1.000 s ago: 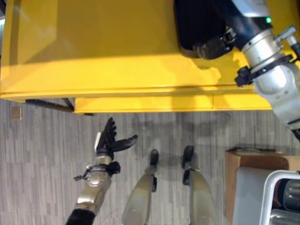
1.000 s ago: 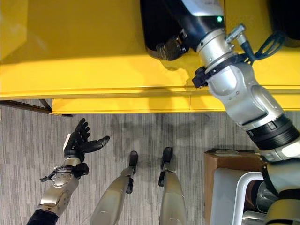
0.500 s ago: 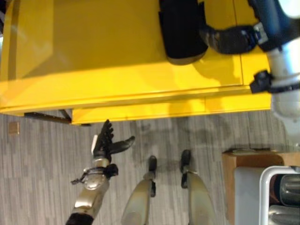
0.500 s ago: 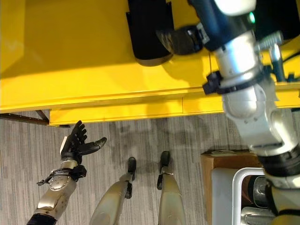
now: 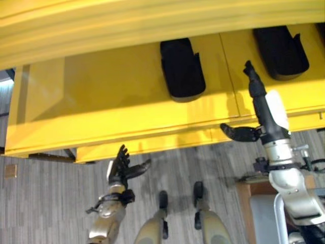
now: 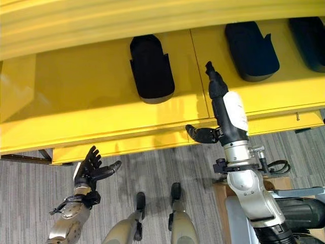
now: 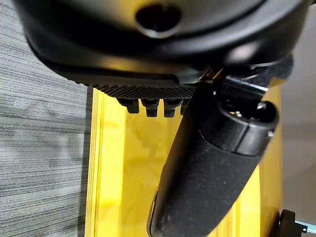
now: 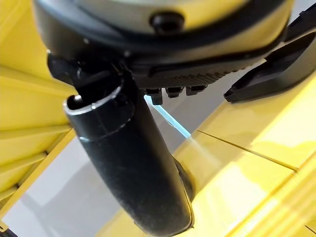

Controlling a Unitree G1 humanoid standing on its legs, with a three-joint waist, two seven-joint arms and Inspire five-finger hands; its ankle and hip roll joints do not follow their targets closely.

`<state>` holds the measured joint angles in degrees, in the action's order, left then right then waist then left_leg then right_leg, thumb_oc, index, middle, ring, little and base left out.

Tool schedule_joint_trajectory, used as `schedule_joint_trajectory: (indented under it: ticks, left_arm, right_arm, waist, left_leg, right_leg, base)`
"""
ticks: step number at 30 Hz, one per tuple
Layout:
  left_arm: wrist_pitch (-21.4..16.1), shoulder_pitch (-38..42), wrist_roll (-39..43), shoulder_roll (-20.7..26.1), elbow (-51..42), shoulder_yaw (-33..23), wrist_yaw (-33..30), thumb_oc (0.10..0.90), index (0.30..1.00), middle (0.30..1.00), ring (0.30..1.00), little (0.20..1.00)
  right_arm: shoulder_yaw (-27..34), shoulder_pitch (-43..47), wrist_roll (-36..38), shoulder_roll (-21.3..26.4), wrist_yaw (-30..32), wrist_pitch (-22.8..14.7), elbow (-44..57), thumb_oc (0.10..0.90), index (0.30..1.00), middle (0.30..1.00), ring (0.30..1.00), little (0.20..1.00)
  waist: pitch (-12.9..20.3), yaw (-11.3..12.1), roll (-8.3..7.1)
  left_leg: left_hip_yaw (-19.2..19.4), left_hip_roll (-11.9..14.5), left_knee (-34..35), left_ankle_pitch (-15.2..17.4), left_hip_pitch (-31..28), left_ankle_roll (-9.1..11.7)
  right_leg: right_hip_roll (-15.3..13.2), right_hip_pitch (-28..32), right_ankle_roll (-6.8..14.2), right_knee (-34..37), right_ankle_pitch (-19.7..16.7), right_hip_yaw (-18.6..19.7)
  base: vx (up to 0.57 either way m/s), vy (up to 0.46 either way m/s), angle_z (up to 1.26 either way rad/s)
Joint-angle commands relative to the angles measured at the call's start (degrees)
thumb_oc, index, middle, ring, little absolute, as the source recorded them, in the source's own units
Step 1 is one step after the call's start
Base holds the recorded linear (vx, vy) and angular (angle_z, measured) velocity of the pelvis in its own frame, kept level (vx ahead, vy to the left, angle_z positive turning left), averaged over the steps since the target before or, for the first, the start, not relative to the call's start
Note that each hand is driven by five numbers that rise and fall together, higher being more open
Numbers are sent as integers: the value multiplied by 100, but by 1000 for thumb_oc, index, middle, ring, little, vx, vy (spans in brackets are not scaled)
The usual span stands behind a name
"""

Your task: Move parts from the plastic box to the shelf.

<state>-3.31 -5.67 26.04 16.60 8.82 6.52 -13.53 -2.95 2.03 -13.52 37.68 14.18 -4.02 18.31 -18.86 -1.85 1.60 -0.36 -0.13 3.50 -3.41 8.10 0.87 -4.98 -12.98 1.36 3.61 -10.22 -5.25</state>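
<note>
The right hand (image 6: pixel 223 109) stood raised in front of the yellow shelf (image 6: pixel 76 96), fingers straight and pointing forward, thumb stuck out to the side, holding nothing. A black moulded part (image 6: pixel 150 67) lay on the shelf surface just beside that hand, with a second black part (image 6: pixel 251 50) further along on the neighbouring panel and a third part (image 6: pixel 310 38) at the edge beyond it. The left hand (image 5: pixel 121 165) hung low over the grey striped floor (image 6: pixel 30 193), fingers spread and empty.
</note>
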Motion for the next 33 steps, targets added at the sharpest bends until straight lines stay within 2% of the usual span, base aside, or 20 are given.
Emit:
schedule_joint_trajectory:
  ticks: [1,5,8,14,16,21,22,23,24,25,26,27,28,29,30,31,33]
  left_arm:
    - [-432,-276,-355,267,-14,-91,-21,900,1000,1000,1000,1000]
    - [-418,-317,-438,269,45,-171,-110,900,1000,1000,1000,1000]
    - [-410,-357,-482,282,3,-161,-97,900,1000,1000,1000,1000]
    - [-401,-327,-589,426,-171,-172,-106,900,1000,1000,1000,1000]
    - [-428,-118,-767,588,-241,-136,-138,900,1000,1000,1000,1000]
    - [-472,134,-870,796,-260,-176,-205,900,1000,1000,1000,1000]
    - [-464,119,-829,862,-290,-253,-246,900,1000,1000,1000,1000]
    - [-461,115,-800,890,-273,-320,-272,900,1000,1000,1000,1000]
    - [-461,93,-785,909,-251,-382,-311,900,1000,1000,1000,1000]
    - [-452,67,-763,915,-229,-418,-347,900,1000,1000,1000,1000]
    - [-453,69,-762,915,-228,-418,-348,900,1000,1000,1000,1000]
    - [-419,-22,-750,873,-205,-453,-346,900,1000,1000,1000,1000]
    - [-419,-22,-750,873,-205,-453,-346,900,1000,1000,1000,1000]
    - [-405,-43,-686,829,-166,-407,-338,900,1000,1000,1000,1000]
    - [-411,-71,-637,826,-173,-432,-319,900,1000,1000,1000,1000]
    - [-413,-149,-600,829,-194,-473,-321,900,1000,1000,1000,1000]
    - [-409,-249,-576,826,-225,-520,-307,900,1000,1000,1000,1000]
  right_arm:
    - [44,269,-68,-33,152,-516,62,900,1000,1000,1000,1000]
    - [40,-138,-21,-313,130,-423,-293,900,1000,1000,1000,1000]
    - [-13,-206,10,-401,114,-432,-319,900,1000,1000,1000,1000]
    - [-153,-118,172,-541,77,-474,-403,900,1000,1000,1000,1000]
    - [-253,8,227,-612,77,-494,-420,900,1000,1000,1000,1000]
    - [-304,67,355,-666,19,-538,-470,900,1000,1000,1000,1000]
    - [-324,86,410,-693,-37,-515,-522,900,1000,1000,1000,1000]
    - [-316,107,465,-728,-46,-497,-532,900,1000,1000,1000,1000]
    - [-347,168,513,-745,-53,-489,-557,900,1000,1000,1000,1000]
    - [-424,252,545,-771,-56,-470,-617,900,1000,1000,1000,1000]
    - [-427,260,545,-770,-53,-472,-626,900,1000,1000,1000,1000]
    - [-499,326,557,-785,-48,-470,-663,900,1000,1000,1000,1000]
    - [-499,326,557,-785,-48,-470,-663,900,1000,1000,1000,1000]
    - [-441,307,520,-780,-29,-435,-690,900,1000,1000,1000,1000]
    - [-412,326,494,-792,7,-422,-665,900,1000,1000,1000,1000]
    - [-433,358,481,-813,33,-417,-640,900,1000,1000,1000,1000]
    - [-471,381,467,-831,51,-418,-636,900,1000,1000,1000,1000]
  waist:
    - [1121,-63,-191]
    - [1230,-59,-288]
    - [1223,-55,-326]
    - [1064,-61,-399]
    - [925,-116,-457]
    - [811,-182,-621]
    - [796,-199,-695]
    - [770,-153,-726]
    - [733,-61,-745]
    - [719,92,-702]
    - [696,82,-689]
    - [667,186,-683]
    - [667,186,-683]
    - [628,159,-659]
    - [610,203,-612]
    - [609,277,-594]
    - [611,338,-626]
  left_leg:
    - [143,53,150,48,-88,87]
    - [323,-27,150,215,-460,-97]
    - [372,-80,71,294,-518,-162]
    - [497,-265,-459,576,-243,-341]
    - [626,-342,-688,683,-64,-378]
    - [926,-287,-841,781,209,-388]
    - [1142,-140,-704,744,228,-359]
    - [1258,-46,-672,727,237,-341]
    - [1397,57,-656,686,245,-319]
    - [1484,202,-624,735,182,-263]
    - [1467,214,-626,752,156,-256]
    - [1610,374,-567,613,149,-230]
    - [1610,374,-567,613,149,-230]
    - [1596,413,-538,548,148,-239]
    - [1604,471,-567,534,180,-245]
    - [1665,537,-616,550,205,-226]
    - [1724,580,-652,561,200,-195]
  right_leg:
    - [-291,-89,650,18,-50,579]
    - [-391,137,762,13,-59,758]
    - [-456,163,805,-20,-70,808]
    - [-582,-69,931,-310,-165,1030]
    - [-627,-212,985,-320,-336,1136]
    - [-519,-476,1082,-155,-672,1229]
    - [-373,-631,1188,-175,-780,964]
    - [-338,-719,1204,-280,-691,612]
    - [-372,-745,1168,-411,-535,37]
    - [-467,-642,1167,-608,-257,-621]
    - [-460,-620,1165,-638,-222,-640]
    - [-632,-318,996,-997,132,-937]
    - [-632,-318,996,-997,132,-937]
    - [-565,-224,902,-1397,339,-373]
    - [-622,-185,876,-1594,463,-253]
    - [-782,-77,873,-1568,466,-300]
    - [-850,91,881,-1345,389,-322]
  base:
    - [48,111,-11]
    - [69,128,-23]
    - [35,91,-20]
    - [-31,108,-7]
    - [-71,142,-22]
    - [-60,58,-23]
    - [-45,36,-43]
    - [-66,67,-61]
    - [-14,113,-76]
    - [7,100,-69]
    - [-41,73,-138]
    - [-73,-2,-133]
    - [-142,-27,-150]
    - [-109,-62,-69]
    - [-158,-115,-42]
    - [-115,-151,-8]
    - [-43,-168,-25]
